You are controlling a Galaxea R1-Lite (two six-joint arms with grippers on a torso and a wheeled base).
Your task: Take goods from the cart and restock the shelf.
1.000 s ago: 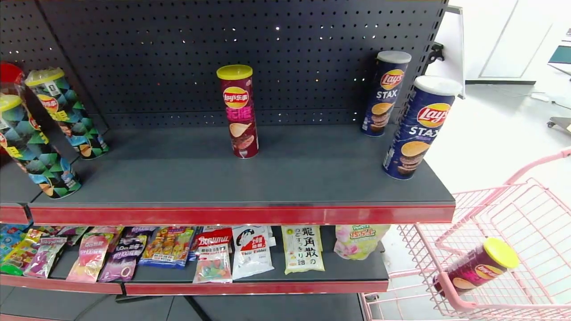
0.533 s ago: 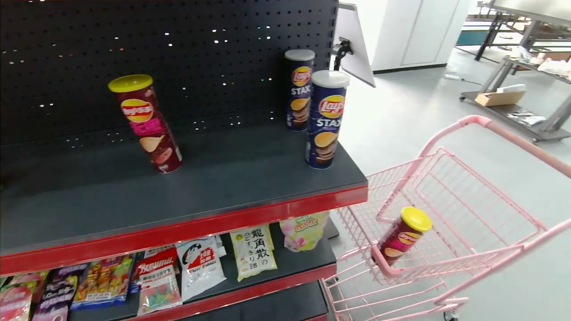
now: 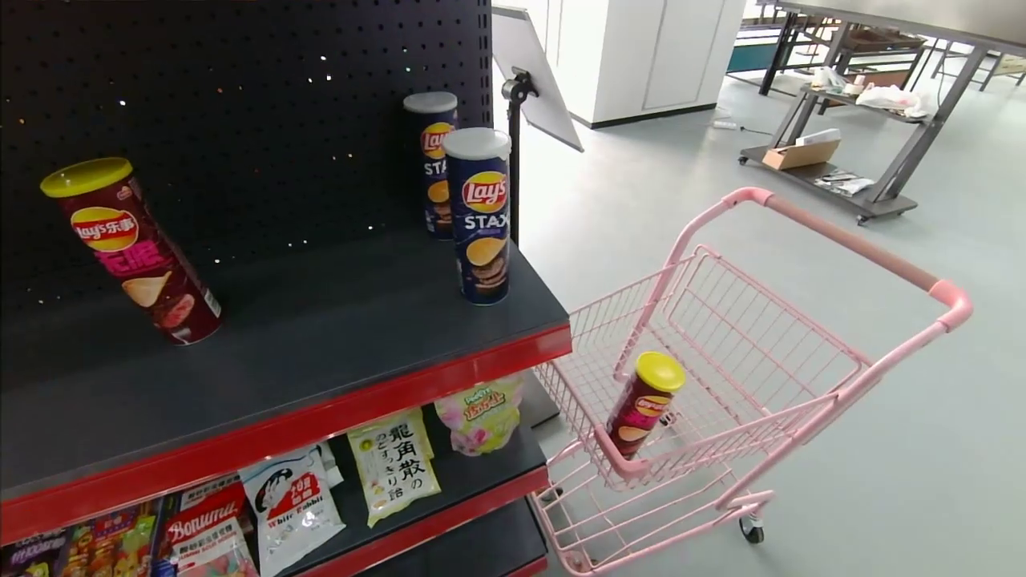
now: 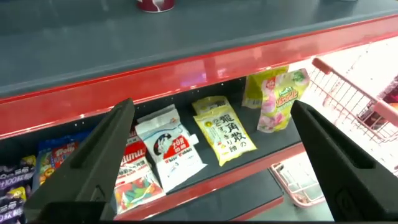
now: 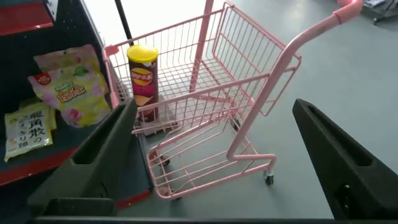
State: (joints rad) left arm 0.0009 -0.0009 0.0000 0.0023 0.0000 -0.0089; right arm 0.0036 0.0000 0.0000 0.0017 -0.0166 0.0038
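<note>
Since a second ago the head camera has swung toward the robot's right: the shelf now fills the left of its view and the whole cart shows, while the goods themselves have kept their places.

Both fingers (image 4: pixel 93 162) of the left gripper (image 4: pixel 212 106) are spread wide apart with nothing between them. It hangs in front of the shelf's (image 4: pixel 186 68) red front edge, above the lower board, where a white bag (image 4: pixel 171 152), a cream bag (image 4: pixel 225 134) and a pink-green bag (image 4: pixel 277 102) lie side by side.

The right gripper (image 5: pixel 214 104) also has its fingers (image 5: pixel 336 162) splayed and empty. It hangs short of the pink cart (image 5: pixel 314 29), well apart from the yellow-lidded can (image 5: pixel 143 78).

That yellow-lidded can (image 3: pixel 645 405) stands lid up inside the cart (image 3: pixel 842 240), at the end of the basket nearest the shelf.

On the upper board of the shelf (image 3: pixel 321 320) a matching can (image 3: pixel 136 256) stands upright toward the left. The front blue can (image 3: pixel 479 220) stands near the right end, with the rear blue can (image 3: pixel 433 160) just behind it by the pegboard. Below, the white bag (image 3: pixel 290 509), the cream bag (image 3: pixel 394 469) and the pink-green bag (image 3: pixel 479 409) lie on the lower board.
</note>
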